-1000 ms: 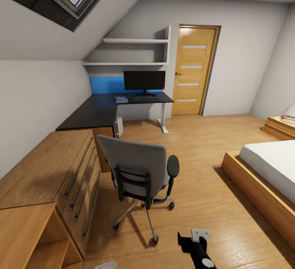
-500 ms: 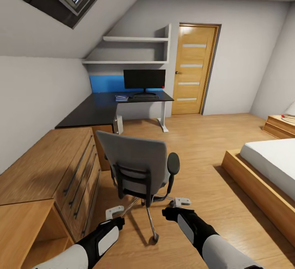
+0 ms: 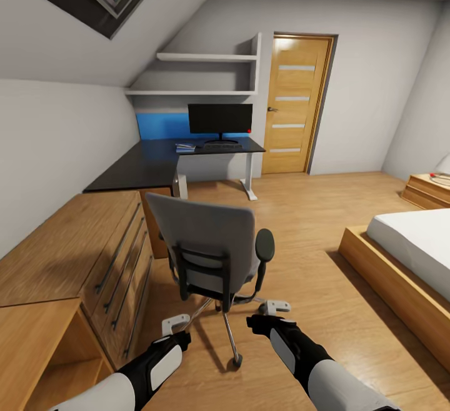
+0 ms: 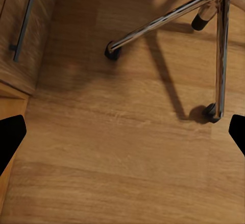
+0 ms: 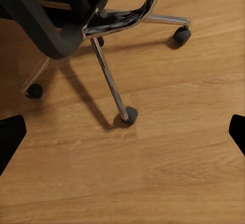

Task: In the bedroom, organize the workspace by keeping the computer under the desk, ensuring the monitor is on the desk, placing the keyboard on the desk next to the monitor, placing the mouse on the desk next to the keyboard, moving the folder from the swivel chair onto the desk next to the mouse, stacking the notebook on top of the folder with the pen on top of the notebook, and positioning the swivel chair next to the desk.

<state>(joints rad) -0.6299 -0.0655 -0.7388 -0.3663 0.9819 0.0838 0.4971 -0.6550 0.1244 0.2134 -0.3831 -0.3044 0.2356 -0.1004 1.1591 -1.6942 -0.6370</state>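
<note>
at the left edge of the head view i see the dresser (image 3: 75, 261), and just above it in the frame the desk (image 3: 140, 170) running back toward the blue panel. low in the frame, left of centre, my left gripper (image 3: 175, 323) hangs over bare floor (image 3: 325, 286) with its fingers spread, pinching nothing; in the left wrist view the dark tips sit at opposite edges. the chair (image 3: 209, 248) fills the centre, its back toward me, well apart from the desk, so i judge that step not done. i can't see its seat, so i can't tell whether the folder is there. in the upper centre the monitor (image 3: 220, 118) stands on the desk with the keyboard (image 3: 220, 146) just in front, and something blue and flat (image 3: 185, 147) lies beside it, too small to name. the computer (image 3: 181, 186) shows pale under the desk. right of the chair base, my right gripper (image 3: 272, 308) is also spread and empty. the bed (image 3: 406, 254) sits at the right edge.
</note>
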